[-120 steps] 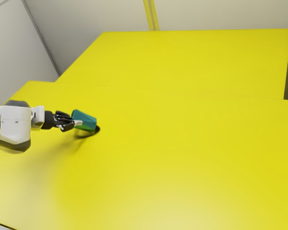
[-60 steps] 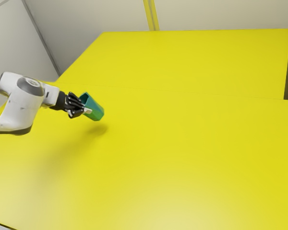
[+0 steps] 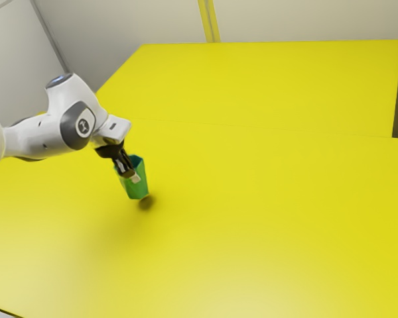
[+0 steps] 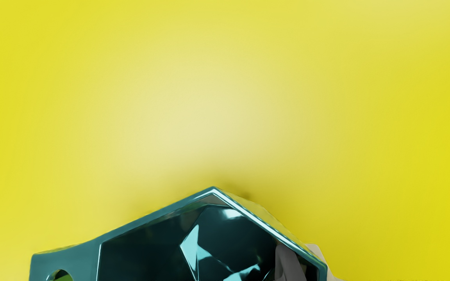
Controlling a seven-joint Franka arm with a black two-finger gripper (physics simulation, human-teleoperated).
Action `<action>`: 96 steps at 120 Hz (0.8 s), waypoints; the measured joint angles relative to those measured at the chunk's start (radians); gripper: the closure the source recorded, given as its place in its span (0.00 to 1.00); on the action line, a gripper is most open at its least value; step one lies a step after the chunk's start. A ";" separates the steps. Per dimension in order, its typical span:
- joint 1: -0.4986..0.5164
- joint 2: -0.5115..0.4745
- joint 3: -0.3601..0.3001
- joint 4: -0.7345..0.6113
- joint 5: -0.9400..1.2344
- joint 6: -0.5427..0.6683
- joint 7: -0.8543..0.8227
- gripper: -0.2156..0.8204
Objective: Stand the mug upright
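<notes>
Mug in the pincer's grip, mouth up but a bit tipped

The pincer [image 3: 132, 176] was pinching one side of the mug [image 3: 138, 188]. One finger [image 4: 287, 263] went down inside the mug and the other finger [image 4: 315, 247] was outside. The mug was green-blue with flat sides, and its handle [image 4: 64, 255] stuck out away from the fingers. Its mouth was up, but it leaned a little, with its bottom toward the exterior view's right. It looked to be just above the bench, with its small dark shadow [image 3: 146, 202] close to its bottom.

The job seemed to be standing it flat. To do that well, the arm needed to turn the lean out first, then go down slowly and straight. If an edge touched first, the mug could twist in the grip. The fingers had best let go only when the whole bottom sat flat, then slide straight up so they didn't tip it.

Past it, the yellow bench [image 3: 252, 232] spread out toward a pale wall [image 3: 292, 20].
</notes>
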 joint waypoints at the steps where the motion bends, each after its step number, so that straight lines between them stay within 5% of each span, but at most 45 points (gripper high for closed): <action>1: 0.000 -0.003 0.001 -0.005 0.003 0.000 -0.012 0.97; 43: -0.001 -0.023 0.003 -0.067 0.146 0.050 -0.403 0.97; 96: -0.041 0.029 -0.001 -0.068 0.162 0.156 -0.666 0.97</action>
